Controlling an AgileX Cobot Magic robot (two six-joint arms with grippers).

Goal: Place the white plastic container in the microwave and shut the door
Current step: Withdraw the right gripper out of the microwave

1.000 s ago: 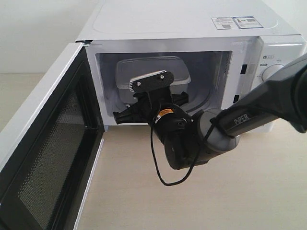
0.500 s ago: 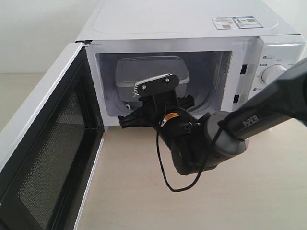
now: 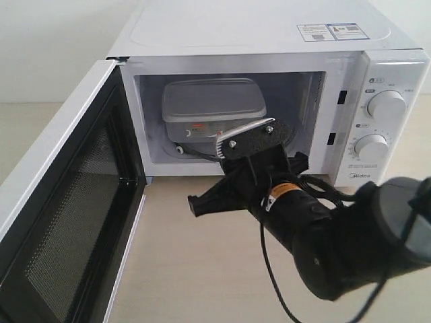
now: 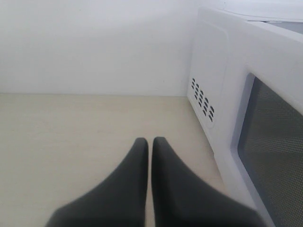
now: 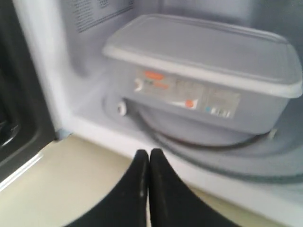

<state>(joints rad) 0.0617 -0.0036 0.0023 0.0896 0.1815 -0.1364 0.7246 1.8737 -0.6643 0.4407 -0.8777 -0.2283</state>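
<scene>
Pale tabletop (image 3: 178,269): our right gripper (image 5: 149,155), jaws shut and empty, has backed out, leaving the white plastic container (image 3: 212,101) inside the microwave (image 3: 256,33); left gripper (image 4: 149,143) closed; door (image 3: 74,195) awaits closing.

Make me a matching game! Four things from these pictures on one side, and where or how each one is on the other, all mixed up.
Things:
1. white plastic container
2. door
3. right gripper
4. sticker

Place or state:
A. swung wide open
B. on the top panel
C. inside the microwave
D. jaws shut, just outside the opening

Pairs: 1-C, 2-A, 3-D, 4-B
</scene>
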